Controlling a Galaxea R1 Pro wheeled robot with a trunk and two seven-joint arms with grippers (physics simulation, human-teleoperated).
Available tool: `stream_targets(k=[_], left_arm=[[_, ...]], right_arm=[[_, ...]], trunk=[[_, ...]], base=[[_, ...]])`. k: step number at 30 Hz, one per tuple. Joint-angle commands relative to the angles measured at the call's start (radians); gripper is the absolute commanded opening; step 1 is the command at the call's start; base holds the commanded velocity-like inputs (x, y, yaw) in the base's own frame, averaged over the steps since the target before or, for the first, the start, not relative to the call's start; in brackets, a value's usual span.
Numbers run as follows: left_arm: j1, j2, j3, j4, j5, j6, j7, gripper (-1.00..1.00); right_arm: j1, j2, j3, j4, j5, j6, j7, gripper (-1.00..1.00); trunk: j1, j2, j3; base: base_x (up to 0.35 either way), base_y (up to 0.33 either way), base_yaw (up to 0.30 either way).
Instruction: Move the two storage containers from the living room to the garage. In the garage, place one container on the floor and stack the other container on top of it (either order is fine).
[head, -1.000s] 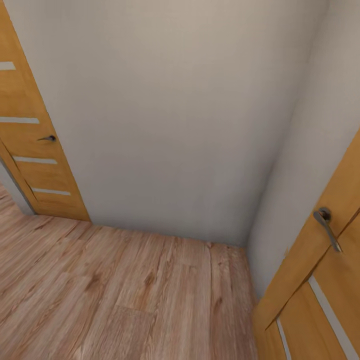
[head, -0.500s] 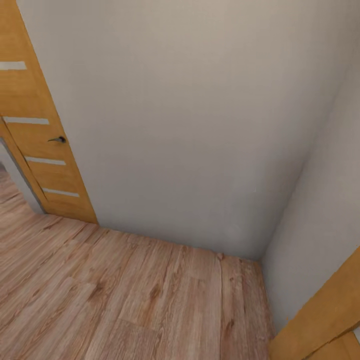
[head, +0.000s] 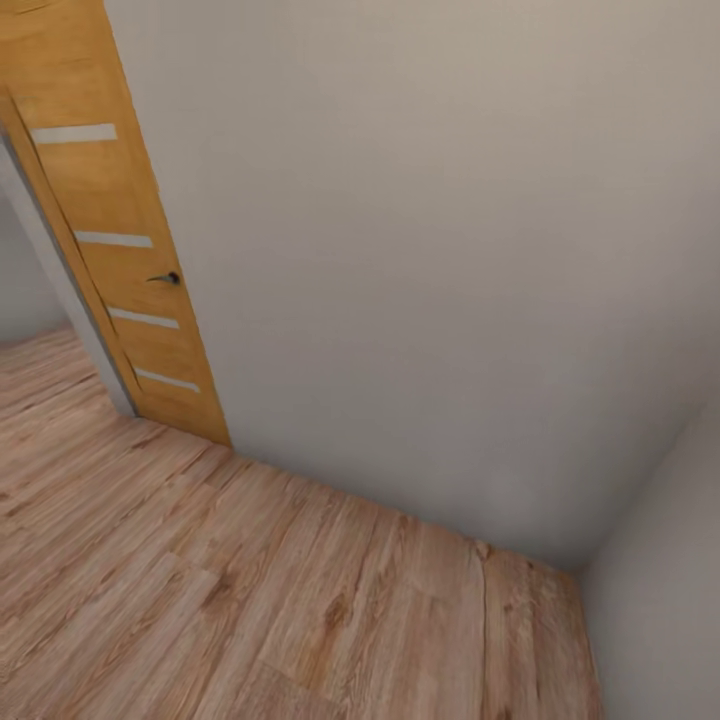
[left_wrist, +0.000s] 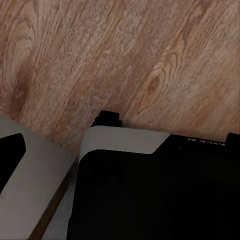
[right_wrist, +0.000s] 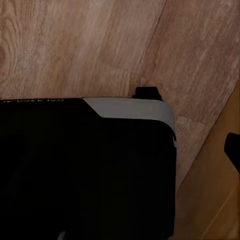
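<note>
We face a plain pale wall (head: 420, 250) that meets a second wall in a corner at our right, above light wood plank flooring (head: 250, 580). An orange wooden door (head: 115, 240) with a dark handle (head: 165, 278) stands at our left. Both wrist views look down on our black and grey base (left_wrist: 150, 190), apparently over the same planks; we cannot tell how either gripper's fingers are set.

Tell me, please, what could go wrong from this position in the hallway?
The robot faces a blank wall in a corner, so driving ahead would likely hit it. An orange door stands at the left, and its handle could catch the robot while turning. The wrist views look down at the wood floor beside the robot's base.
</note>
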Motion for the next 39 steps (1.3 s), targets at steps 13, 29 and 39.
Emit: stream_targets(k=[13, 29, 39], left_arm=[[-0.001, 0.0, -0.003, 0.0, 0.008, 0.002, 0.003, 1.0], [-0.001, 0.0, -0.003, 0.0, 0.009, 0.002, 0.003, 1.0], [-0.001, 0.0, -0.003, 0.0, 0.009, 0.003, 0.003, 1.0]], right_arm=[[-0.001, 0.001, 0.008, 0.002, -0.008, -0.002, -0.002, 1.0], [-0.001, 0.0, 0.008, 0.002, -0.008, -0.003, -0.002, 1.0], [-0.001, -0.001, 0.008, 0.002, -0.008, -0.002, -0.002, 1.0]], trunk=[[0.001, -0.001, -0.001], [0.001, -0.001, -0.001], [0.001, -0.001, -0.001]], base=[[0.321, 0.0, 0.269], [0.321, 0.0, 0.27], [0.322, 0.0, 0.206]])
